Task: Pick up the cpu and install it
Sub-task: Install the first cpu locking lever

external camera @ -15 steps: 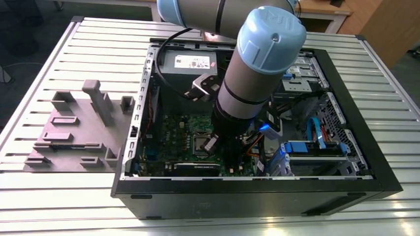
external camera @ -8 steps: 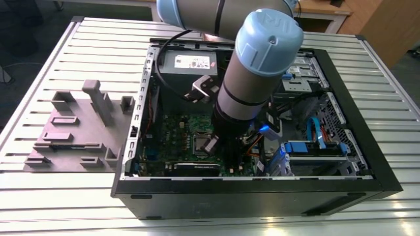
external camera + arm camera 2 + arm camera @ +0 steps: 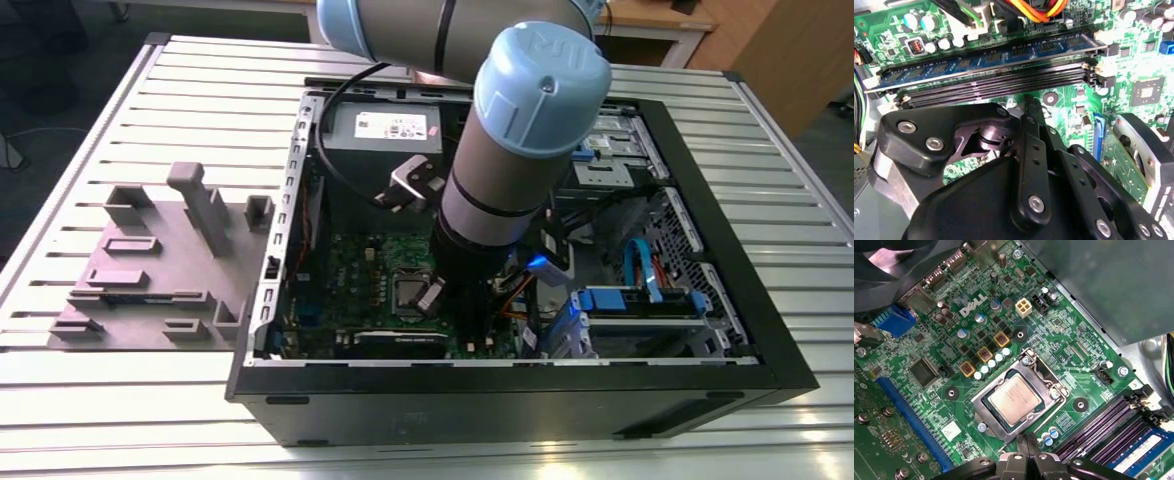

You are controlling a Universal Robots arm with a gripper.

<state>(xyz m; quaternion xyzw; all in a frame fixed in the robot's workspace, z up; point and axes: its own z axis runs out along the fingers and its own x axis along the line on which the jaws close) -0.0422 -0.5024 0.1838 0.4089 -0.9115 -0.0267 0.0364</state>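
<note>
The cpu [image 3: 1015, 399], a small square chip with a silvery top, lies flat inside the dark socket with its metal frame [image 3: 1053, 390] on the green motherboard. My gripper [image 3: 1027, 441] hovers just beside the socket's edge, toward the memory slots. Its two thin black fingers are pressed together with nothing between them. The gripper [image 3: 1030, 102] in the second wrist view points down at the board next to the memory slots. From the exterior view the arm reaches down into the open computer case, with the gripper [image 3: 461, 312] low over the motherboard.
The grey power-supply box [image 3: 387, 130] sits at the case's far end. Memory slots [image 3: 1104, 432] run close beside the socket. Blue drive caddies [image 3: 641, 300] and cables crowd the exterior view's right. A grey plastic fixture [image 3: 160, 260] stands on the slatted table at the exterior view's left.
</note>
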